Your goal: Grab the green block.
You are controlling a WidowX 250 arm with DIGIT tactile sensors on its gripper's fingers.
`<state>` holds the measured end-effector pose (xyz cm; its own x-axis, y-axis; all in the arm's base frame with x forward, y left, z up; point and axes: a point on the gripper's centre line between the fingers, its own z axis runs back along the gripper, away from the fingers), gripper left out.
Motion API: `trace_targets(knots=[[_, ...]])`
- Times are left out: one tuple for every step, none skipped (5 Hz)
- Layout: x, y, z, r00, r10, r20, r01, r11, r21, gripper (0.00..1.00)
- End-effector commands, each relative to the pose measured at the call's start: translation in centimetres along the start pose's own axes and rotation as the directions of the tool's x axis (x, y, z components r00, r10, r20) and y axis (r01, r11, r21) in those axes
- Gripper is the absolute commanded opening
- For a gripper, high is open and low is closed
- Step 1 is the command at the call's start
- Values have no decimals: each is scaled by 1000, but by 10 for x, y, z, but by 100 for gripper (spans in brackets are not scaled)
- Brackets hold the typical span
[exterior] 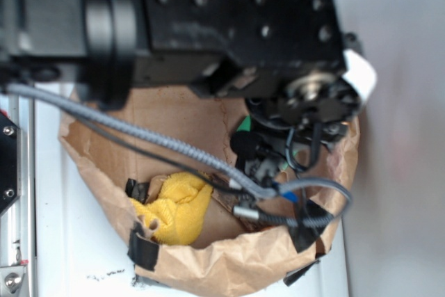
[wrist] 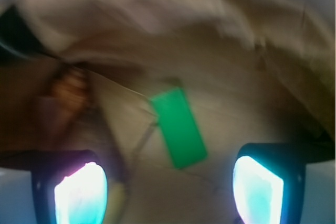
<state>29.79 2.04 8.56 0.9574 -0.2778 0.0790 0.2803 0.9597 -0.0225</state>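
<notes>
Inside the paper bag, gripper w/ jaws spread apart hovers just above the green block, not touching — approach done, descent + close still left

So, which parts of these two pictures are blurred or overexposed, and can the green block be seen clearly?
Wrist view: soft motion blur all over; the fingertips glare white-cyan, overexposed; the green block remains clear between them, on brown paper. Exterior view: the arm, close to the lens, is out of focus and hides most of the block; the yellow cloth is sharper.
</notes>
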Motion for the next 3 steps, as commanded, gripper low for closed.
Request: trace_targets(knots=[[4,5,-18,999,-31,-8,31,999,12,100],[8,5,-24,998,-56,-5,56,998,-13,100],[14,-2,-37,995,-101,18,101,995,-14,100]])
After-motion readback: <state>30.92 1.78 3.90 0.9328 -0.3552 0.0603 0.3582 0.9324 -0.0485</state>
